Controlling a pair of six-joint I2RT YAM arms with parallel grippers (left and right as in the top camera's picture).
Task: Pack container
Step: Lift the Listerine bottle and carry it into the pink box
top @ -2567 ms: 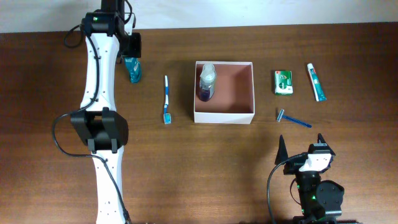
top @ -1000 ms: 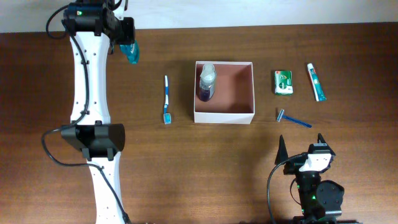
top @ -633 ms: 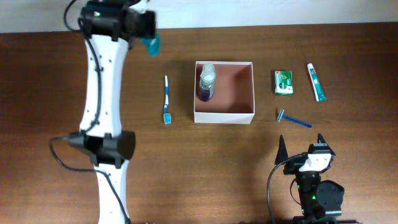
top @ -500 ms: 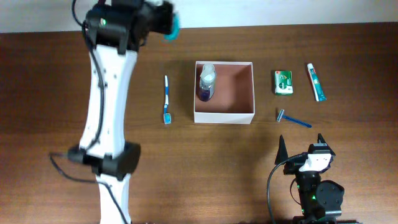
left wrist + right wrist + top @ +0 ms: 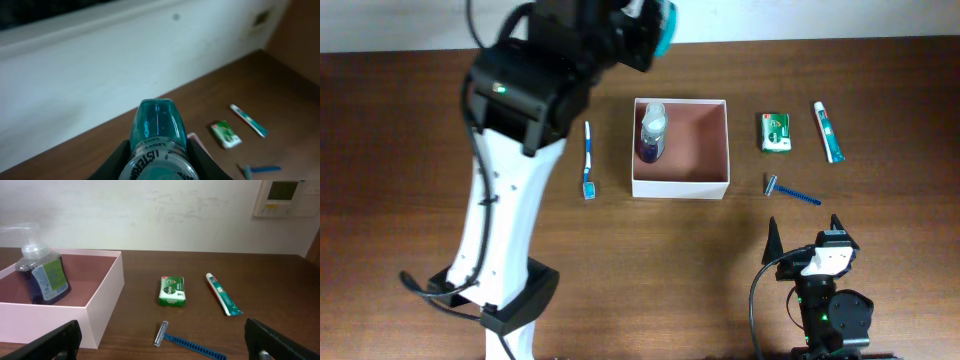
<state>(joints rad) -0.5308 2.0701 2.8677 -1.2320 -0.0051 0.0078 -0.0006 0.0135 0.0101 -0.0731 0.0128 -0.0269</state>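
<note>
The container (image 5: 710,185) is a square white-walled box with a pinkish-brown inside at the table's middle; it also shows in the right wrist view (image 5: 102,307). A soap pump bottle (image 5: 652,130) stands in its left part. My left gripper (image 5: 655,25) is raised high near the table's back edge, up and left of the container, shut on a teal mouthwash bottle (image 5: 156,130). My right gripper (image 5: 805,237) rests open and empty near the front edge, right of the container.
A blue toothbrush (image 5: 588,160) lies left of the container. A green soap bar (image 5: 776,132), a toothpaste tube (image 5: 828,131) and a blue razor (image 5: 792,191) lie to its right. The wall runs along the table's back edge.
My left arm has lifted the mouthwash bottle off the table's back left and swung it rightward and up toward the container. The right arm has not moved.
</note>
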